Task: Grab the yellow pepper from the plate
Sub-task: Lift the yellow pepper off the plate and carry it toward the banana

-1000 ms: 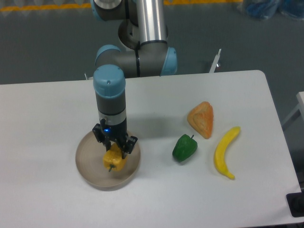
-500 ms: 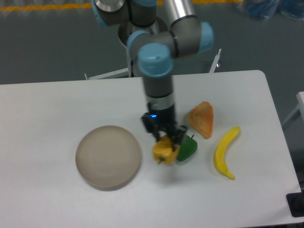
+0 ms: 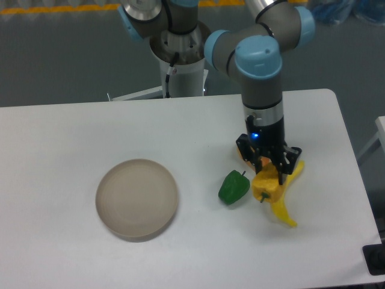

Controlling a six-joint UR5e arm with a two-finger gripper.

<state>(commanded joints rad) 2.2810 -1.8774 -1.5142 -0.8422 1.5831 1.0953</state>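
My gripper (image 3: 269, 173) is shut on the yellow pepper (image 3: 266, 187) and holds it above the table at the right, in front of the banana. The pepper hangs between the two black fingers with its short stem pointing down and left. The round beige-grey plate (image 3: 137, 198) sits at the left of the table with nothing on it, far from the gripper.
A green pepper (image 3: 233, 188) lies just left of the held pepper. A yellow banana (image 3: 284, 211) lies under and behind the gripper. An orange wedge-shaped piece (image 3: 242, 153) is mostly hidden behind the gripper. The table's right edge is near.
The gripper has carried the yellow pepper off the plate and rightward across the table, past the green pepper, to over the banana. The plate now holds nothing.
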